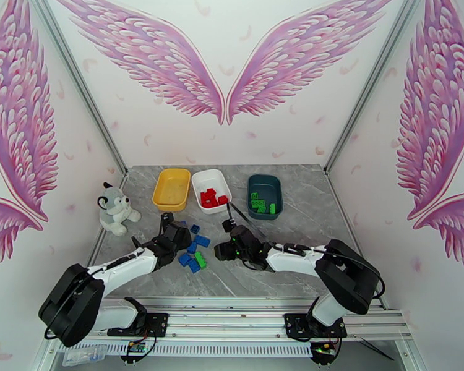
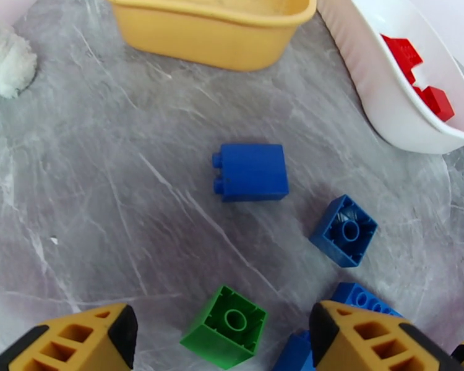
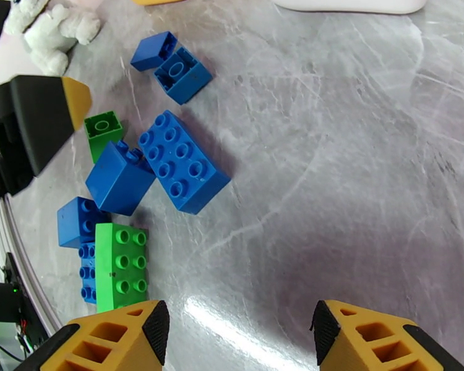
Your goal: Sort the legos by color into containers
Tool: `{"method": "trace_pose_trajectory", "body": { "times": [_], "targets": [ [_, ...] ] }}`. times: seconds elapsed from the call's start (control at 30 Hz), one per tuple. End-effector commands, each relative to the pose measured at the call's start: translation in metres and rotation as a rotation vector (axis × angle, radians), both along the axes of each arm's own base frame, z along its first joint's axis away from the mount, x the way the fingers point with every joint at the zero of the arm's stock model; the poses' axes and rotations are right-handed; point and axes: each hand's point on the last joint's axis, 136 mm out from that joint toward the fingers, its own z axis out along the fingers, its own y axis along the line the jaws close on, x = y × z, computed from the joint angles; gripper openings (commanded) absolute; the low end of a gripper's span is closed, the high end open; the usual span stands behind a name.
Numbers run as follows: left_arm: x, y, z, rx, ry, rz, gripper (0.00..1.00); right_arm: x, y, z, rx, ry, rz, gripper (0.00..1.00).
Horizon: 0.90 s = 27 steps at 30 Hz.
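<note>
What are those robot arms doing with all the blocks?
They sort legos by color. Red bricks lie in the white tray, green bricks in the teal tray, and the yellow tray holds none. Blue bricks and two green ones lie loose on the table. The left gripper hangs open over that pile; the right gripper is open beside it.

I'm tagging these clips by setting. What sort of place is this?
Most likely a purpose-built robot data-collection booth, not a home: a left arm and right arm bolted to a metal rail at the near edge of a grey marble-look table, closed in by white walls printed with pink wings.
</note>
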Motion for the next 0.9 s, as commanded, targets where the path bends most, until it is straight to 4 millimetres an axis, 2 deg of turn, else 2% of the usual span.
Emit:
{"method": "trace_pose_trajectory", "body": {
  "times": [0.0, 0.17, 0.3, 0.77, 0.87],
  "targets": [
    [0.007, -0.009, -0.012, -0.046, 0.010, -0.030, 0.77, -0.001, 0.008, 0.008, 0.021, -0.002, 0.016, 0.67],
    [0.013, -0.016, -0.031, -0.050, 0.057, -0.051, 0.72, -0.002, 0.005, 0.009, 0.017, -0.004, 0.010, 0.67],
    [0.011, -0.020, -0.039, -0.049, 0.077, -0.063, 0.66, -0.002, 0.002, 0.008, 0.005, -0.006, 0.001, 0.67],
    [-0.012, -0.018, -0.029, -0.017, 0.077, -0.051, 0.66, -0.001, 0.006, 0.007, 0.011, -0.002, 0.007, 0.67],
    [-0.013, -0.018, -0.030, -0.013, 0.084, -0.057, 0.63, -0.002, 0.005, 0.007, 0.014, -0.002, 0.008, 0.67]
  ]
}}
